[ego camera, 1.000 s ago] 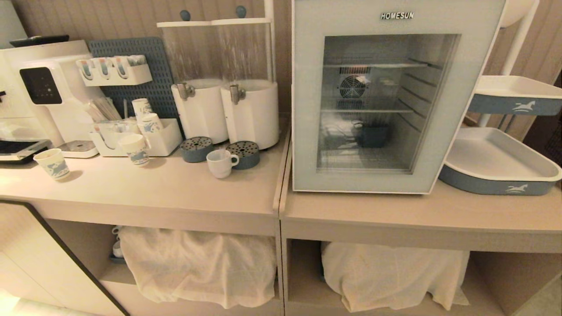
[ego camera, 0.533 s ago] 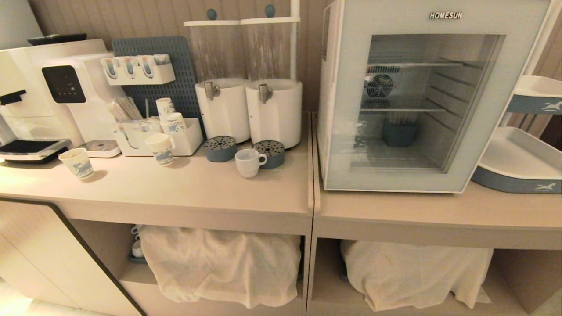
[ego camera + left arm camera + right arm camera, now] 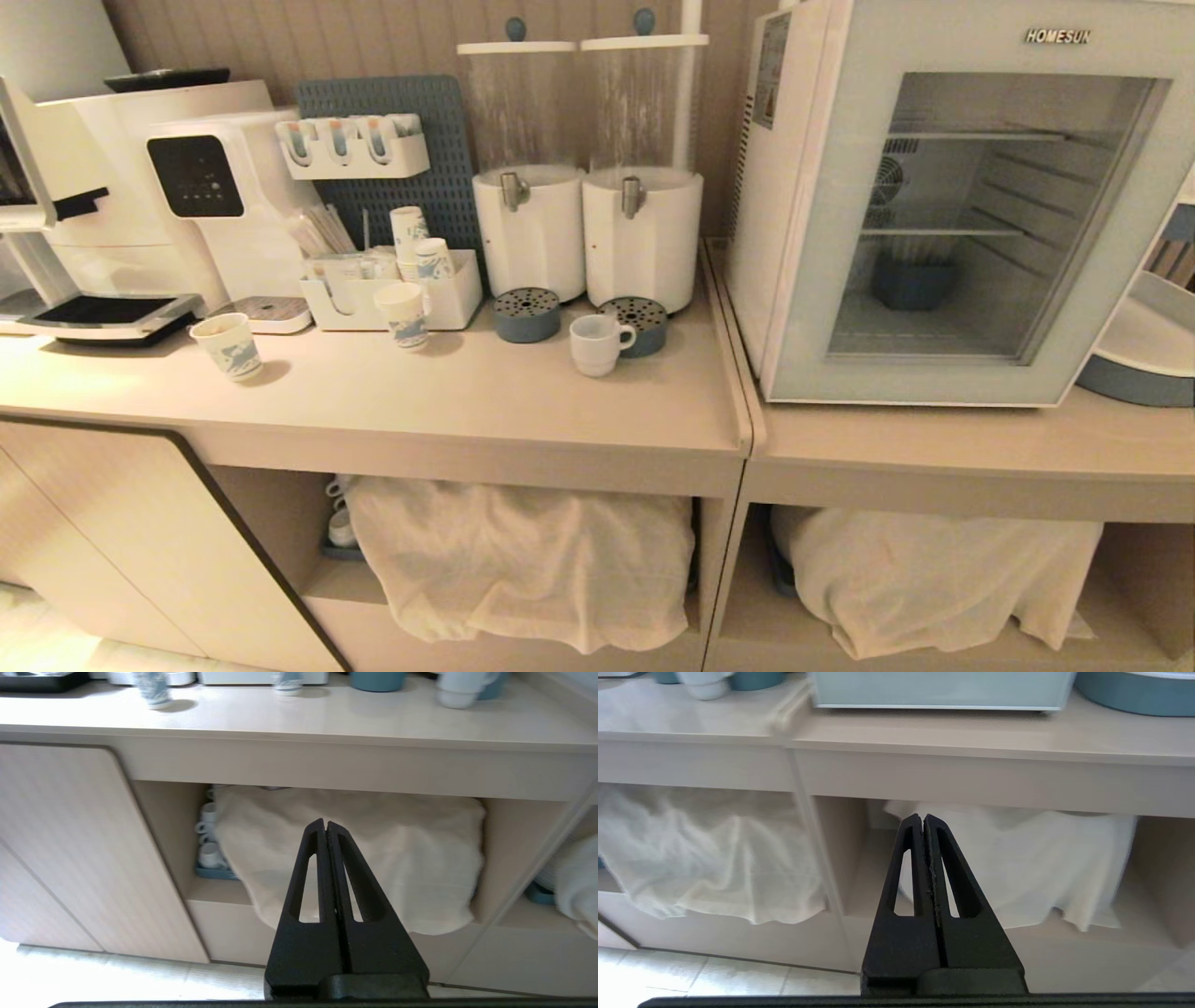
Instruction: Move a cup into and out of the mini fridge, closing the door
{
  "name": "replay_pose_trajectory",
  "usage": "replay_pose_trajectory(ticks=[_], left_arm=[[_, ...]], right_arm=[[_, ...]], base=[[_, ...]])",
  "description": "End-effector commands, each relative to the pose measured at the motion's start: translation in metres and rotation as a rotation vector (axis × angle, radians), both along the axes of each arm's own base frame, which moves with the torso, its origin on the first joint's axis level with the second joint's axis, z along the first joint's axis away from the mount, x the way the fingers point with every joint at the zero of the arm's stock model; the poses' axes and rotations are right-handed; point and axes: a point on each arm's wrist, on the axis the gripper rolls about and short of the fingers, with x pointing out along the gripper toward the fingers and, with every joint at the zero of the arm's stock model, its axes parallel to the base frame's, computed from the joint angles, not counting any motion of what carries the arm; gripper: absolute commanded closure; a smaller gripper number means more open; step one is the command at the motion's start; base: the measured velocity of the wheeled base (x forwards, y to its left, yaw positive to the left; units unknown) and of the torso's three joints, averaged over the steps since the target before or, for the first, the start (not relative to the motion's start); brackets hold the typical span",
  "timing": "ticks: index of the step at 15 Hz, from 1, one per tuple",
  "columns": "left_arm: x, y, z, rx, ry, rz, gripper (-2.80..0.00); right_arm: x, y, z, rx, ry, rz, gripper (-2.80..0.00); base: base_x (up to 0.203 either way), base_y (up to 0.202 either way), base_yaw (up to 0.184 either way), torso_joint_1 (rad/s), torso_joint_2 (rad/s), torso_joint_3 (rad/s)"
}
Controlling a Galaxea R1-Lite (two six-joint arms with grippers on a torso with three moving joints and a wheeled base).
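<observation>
- The cup (image 3: 595, 343) stands on the counter (image 3: 448, 392), at nine o'clock from the fridge (image 3: 943, 205), whose door (image 3: 971, 373) is closed.
- The left gripper (image 3: 325, 823) and right gripper (image 3: 922, 817) hang below counter level, fingers pressed together, holding nothing.

Left gripper (image 3: 325, 823) closed, right gripper (image 3: 923, 817) closed, both apparently level
</observation>
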Motion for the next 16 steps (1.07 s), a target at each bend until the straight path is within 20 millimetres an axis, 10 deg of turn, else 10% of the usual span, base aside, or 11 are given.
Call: replay_pose_trajectory(ticks=[1,16], left_arm=[[0.0001,0.0,0.0,0.0,0.001,0.0,0.0],[0.0001,0.0,0.0,0.0,0.001,0.0,0.0]], right_arm=[[0.0,0.0,-0.0002,-0.001,0.001,0.0,0.0],[0.0,0.0,-0.0002,-0.001,0.001,0.001,0.0]], base=[[0.0,0.194,-0.002,0.005,0.01,-0.001],[0.0,0.192,0.0,0.002,0.0,0.002]])
